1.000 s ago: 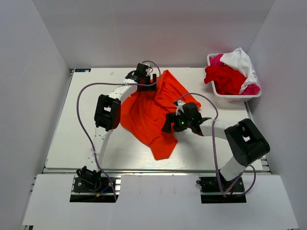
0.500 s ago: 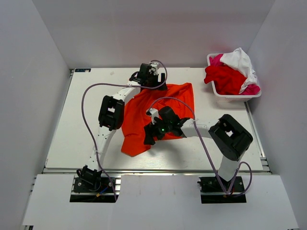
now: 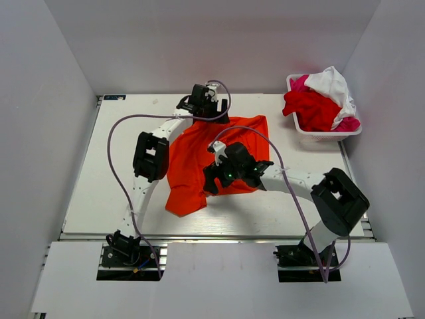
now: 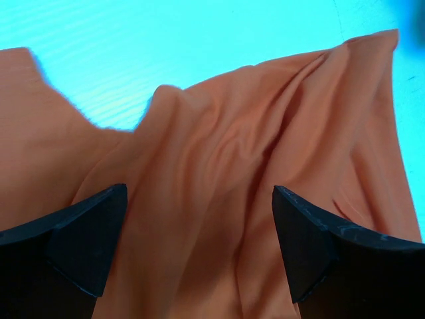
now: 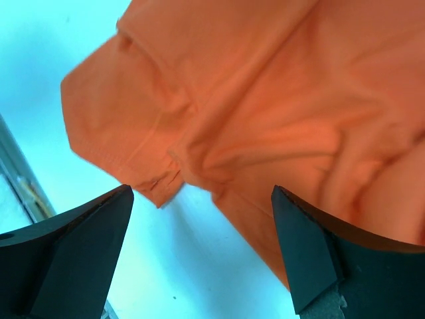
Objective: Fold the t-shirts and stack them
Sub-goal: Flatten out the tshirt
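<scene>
Orange t-shirt [image 3: 186, 166] lies crumpled mid-table [image 3: 99, 186], gripped by neither claw. Left gripper [image 4: 199, 191] hangs wide open over its far edge, right gripper [image 5: 201, 189] wide open above its near side. Other t-shirts [image 3: 312, 106], red, pink and white, fill a basket [image 3: 325, 135] far right.

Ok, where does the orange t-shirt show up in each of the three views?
Top external: the orange t-shirt lies crumpled in the middle of the table, partly under both arms.
Left wrist: the t-shirt fills most of the frame below the top strip.
Right wrist: the t-shirt covers the upper right, with a hemmed corner left of centre.
Shared landmark: the bare table, tinted blue in both wrist views, bordering the shirt's edge.
</scene>
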### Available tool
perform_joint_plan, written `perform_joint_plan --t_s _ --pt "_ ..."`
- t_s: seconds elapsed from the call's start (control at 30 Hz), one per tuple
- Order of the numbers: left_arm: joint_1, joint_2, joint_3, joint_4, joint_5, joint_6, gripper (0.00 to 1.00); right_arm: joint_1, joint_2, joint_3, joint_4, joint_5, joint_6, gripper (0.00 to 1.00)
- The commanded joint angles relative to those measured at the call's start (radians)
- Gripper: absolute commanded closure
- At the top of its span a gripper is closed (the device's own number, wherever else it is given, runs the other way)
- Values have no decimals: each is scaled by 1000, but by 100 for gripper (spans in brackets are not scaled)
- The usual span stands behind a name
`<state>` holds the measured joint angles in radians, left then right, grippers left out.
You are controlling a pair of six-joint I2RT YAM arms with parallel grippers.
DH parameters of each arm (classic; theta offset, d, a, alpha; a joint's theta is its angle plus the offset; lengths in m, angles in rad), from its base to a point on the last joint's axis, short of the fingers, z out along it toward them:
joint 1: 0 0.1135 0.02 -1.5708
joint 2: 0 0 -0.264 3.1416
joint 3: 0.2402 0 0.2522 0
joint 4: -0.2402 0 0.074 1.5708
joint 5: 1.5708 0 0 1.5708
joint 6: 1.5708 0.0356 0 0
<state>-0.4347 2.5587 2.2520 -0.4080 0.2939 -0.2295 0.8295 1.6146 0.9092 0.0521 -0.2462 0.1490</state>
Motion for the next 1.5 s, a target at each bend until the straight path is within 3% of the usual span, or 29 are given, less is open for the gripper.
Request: perform_joint_plan --t_s 0.0,0.2,0.23,0.43,0.57,0.73,1.0,1.27,1.47 --pt "16 -257 -41 -78 -88 38 0 -15 -50 37 -21 102 -17 10" --pt "16 -527 -385 -157 -237 16 0 -52 -88 33 -93 219 -17 10" --pt "16 -623 -523 -135 -237 1 0 -64 -103 28 -110 287 -6 10" --pt "16 -934 -976 -81 -320 -96 0 -122 -143 10 -201 404 14 10" --pt "5 -1060 -1140 -175 -394 -175 0 -164 -166 -18 -225 430 9 10" --pt "5 -1170 -1365 -238 -349 -240 0 -199 -180 -46 -264 409 26 10" --pt "-4 -1388 -1594 -157 -245 -271 0 -248 -164 -58 -224 338 34 11" --pt "-15 -1365 -1643 -147 -176 -289 0 -265 -125 -43 -198 269 35 12" --pt "-24 -1321 -1680 -147 -245 -320 21 -273 -130 -52 -181 257 31 12"
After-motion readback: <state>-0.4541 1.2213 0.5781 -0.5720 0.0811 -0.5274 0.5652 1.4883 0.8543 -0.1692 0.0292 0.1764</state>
